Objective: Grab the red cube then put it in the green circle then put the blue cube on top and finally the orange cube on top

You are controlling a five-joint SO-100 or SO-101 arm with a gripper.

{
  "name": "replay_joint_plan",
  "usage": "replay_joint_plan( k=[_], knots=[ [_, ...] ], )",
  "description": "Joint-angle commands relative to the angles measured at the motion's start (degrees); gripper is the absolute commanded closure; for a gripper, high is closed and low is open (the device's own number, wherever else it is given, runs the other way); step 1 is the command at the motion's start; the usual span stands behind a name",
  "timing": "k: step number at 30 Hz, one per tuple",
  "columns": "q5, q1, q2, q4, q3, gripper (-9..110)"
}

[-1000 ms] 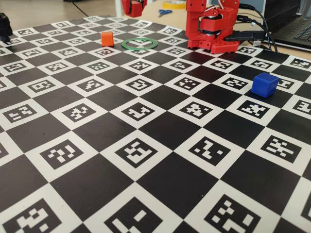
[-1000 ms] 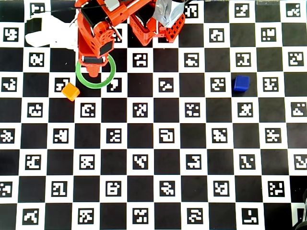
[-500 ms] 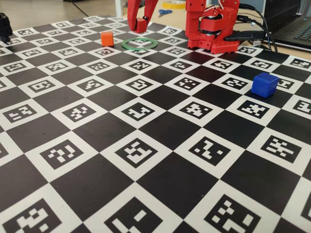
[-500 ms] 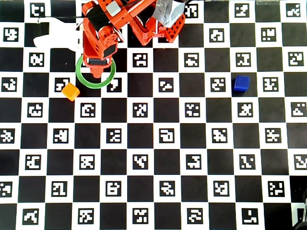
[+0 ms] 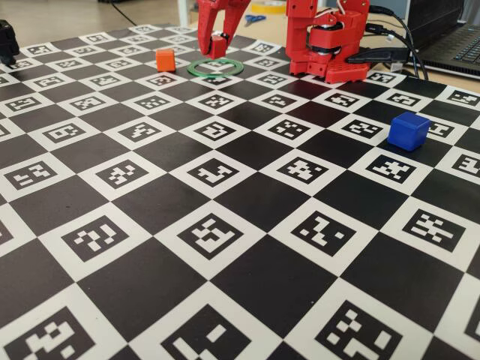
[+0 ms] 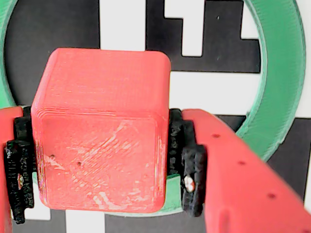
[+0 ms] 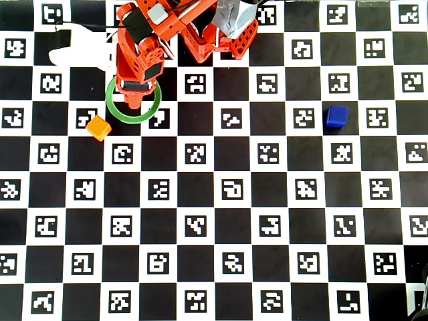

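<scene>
Tool (image 6: 99,165) clamped on red cube (image 6: 99,128), over green circle (image 6: 277,73).

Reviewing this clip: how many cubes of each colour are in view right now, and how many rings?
Red cube: 1, held in the gripper above the ring
Orange cube: 1, on the board just outside the ring
Blue cube: 1, far to the right in the overhead view
Green circle: 1
Total: 4 things, 3 cubes and 1 ring
</scene>
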Motion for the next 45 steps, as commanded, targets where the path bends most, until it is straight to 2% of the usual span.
replay_joint_plan(
  k=[1, 37, 42, 45],
  knots=[
    [-0.26, 0.70, -0.09, -1.49, -0.62, 93],
    [1.32, 0.44, -5.19, -6.50, 2.20, 92],
    [1.49, 0.62, -5.27, -6.42, 2.20, 87],
    [1.58, 0.70, -5.27, -6.06, 2.02, 80]
  ],
)
